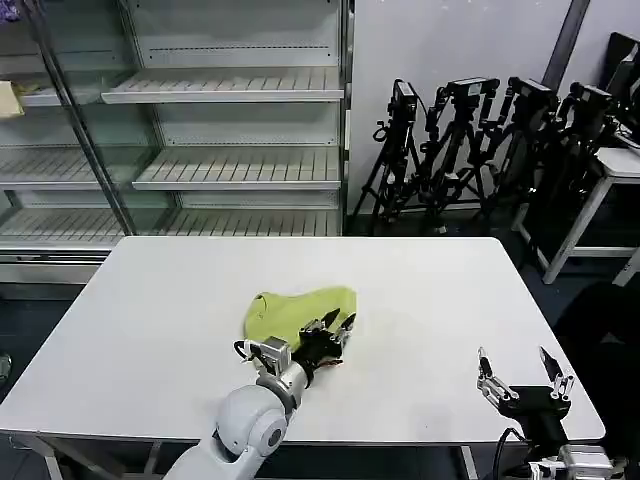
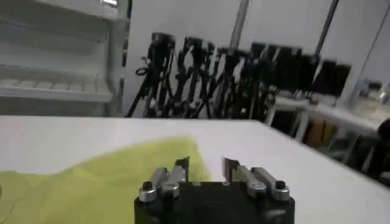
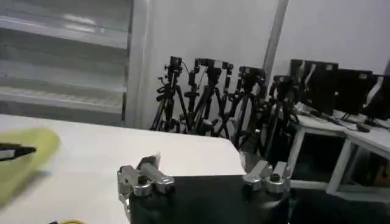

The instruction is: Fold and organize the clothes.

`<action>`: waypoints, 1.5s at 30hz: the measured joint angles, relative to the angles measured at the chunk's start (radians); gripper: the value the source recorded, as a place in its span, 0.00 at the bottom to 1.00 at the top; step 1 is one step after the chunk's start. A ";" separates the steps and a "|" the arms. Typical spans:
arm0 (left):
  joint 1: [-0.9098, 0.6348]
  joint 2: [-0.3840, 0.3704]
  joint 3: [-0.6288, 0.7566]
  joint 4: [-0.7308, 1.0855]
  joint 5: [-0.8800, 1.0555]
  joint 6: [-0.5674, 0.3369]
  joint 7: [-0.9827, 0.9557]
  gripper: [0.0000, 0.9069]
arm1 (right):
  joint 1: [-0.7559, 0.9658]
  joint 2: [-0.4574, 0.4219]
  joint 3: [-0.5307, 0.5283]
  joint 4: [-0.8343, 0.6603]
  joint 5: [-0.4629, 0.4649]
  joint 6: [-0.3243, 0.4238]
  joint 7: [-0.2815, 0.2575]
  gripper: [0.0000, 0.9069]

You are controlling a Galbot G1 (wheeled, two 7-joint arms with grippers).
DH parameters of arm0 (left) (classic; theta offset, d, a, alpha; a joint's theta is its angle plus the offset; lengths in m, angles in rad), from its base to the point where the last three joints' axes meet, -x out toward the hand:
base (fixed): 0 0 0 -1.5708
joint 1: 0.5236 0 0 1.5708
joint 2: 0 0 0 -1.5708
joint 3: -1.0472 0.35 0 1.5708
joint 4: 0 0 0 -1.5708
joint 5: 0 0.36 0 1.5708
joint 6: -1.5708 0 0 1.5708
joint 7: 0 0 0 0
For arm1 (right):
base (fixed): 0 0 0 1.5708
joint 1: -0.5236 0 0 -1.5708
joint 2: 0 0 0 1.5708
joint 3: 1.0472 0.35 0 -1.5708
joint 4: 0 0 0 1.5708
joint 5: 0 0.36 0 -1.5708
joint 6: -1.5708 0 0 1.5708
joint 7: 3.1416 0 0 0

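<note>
White rectangular surface [image 1: 150,330] is bare on the left half, far edge and right-centre. Only obstacle on it: crumpled lime yellow-green cotton T-shirt [image 1: 290,312] near centre-front, left hand [image 1: 334,328] at its right edge, fingers apart. Right hand [image 1: 524,378] sits spread wide at the front-right corner, well apart. Metal shelving rack [image 1: 230,130] and black tripods [image 1: 470,140] stand beyond the far edge.

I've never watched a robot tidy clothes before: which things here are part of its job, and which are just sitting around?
Part of the job:
- yellow-green T-shirt, bunched on the white table
- left gripper, open at the shirt's edge
- right gripper, open, waiting near the table's front right corner

Just there:
- empty shelves
- camera tripods
- side table
</note>
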 measured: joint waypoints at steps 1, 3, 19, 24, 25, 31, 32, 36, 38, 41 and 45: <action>0.002 -0.001 -0.001 -0.004 -0.011 -0.014 0.003 1.00 | 0.002 -0.001 -0.001 0.001 -0.001 0.000 -0.001 1.00; 0.013 -0.003 -0.006 -0.015 -0.033 -0.043 0.008 1.00 | 0.005 -0.004 -0.004 0.001 -0.004 0.002 -0.004 1.00; 0.332 0.022 -0.325 -0.240 0.158 -0.258 0.013 1.00 | 0.061 -0.014 -0.068 -0.042 -0.045 0.086 -0.050 1.00; 0.457 0.009 -0.442 -0.300 0.238 -0.309 0.008 1.00 | 0.091 -0.019 -0.108 -0.064 -0.053 0.120 -0.062 1.00; 0.477 0.007 -0.457 -0.309 0.252 -0.316 0.008 1.00 | 0.095 -0.019 -0.117 -0.068 -0.056 0.127 -0.063 1.00; 0.580 -0.016 -0.518 -0.368 0.328 -0.343 0.012 1.00 | 0.107 -0.015 -0.146 -0.075 -0.067 0.164 -0.069 1.00; 0.594 -0.019 -0.523 -0.376 0.338 -0.345 0.013 1.00 | 0.110 -0.015 -0.150 -0.077 -0.068 0.168 -0.069 1.00; 0.640 -0.030 -0.541 -0.404 0.364 -0.351 0.017 1.00 | 0.116 -0.012 -0.162 -0.086 -0.071 0.185 -0.071 1.00; 0.655 -0.032 -0.552 -0.415 0.372 -0.352 0.019 1.00 | 0.119 -0.012 -0.167 -0.090 -0.071 0.192 -0.072 1.00; 0.675 -0.031 -0.564 -0.423 0.379 -0.356 0.022 1.00 | 0.125 -0.013 -0.175 -0.099 -0.071 0.202 -0.072 1.00; 0.690 -0.029 -0.570 -0.425 0.390 -0.358 0.024 1.00 | 0.130 -0.017 -0.180 -0.108 -0.069 0.214 -0.071 1.00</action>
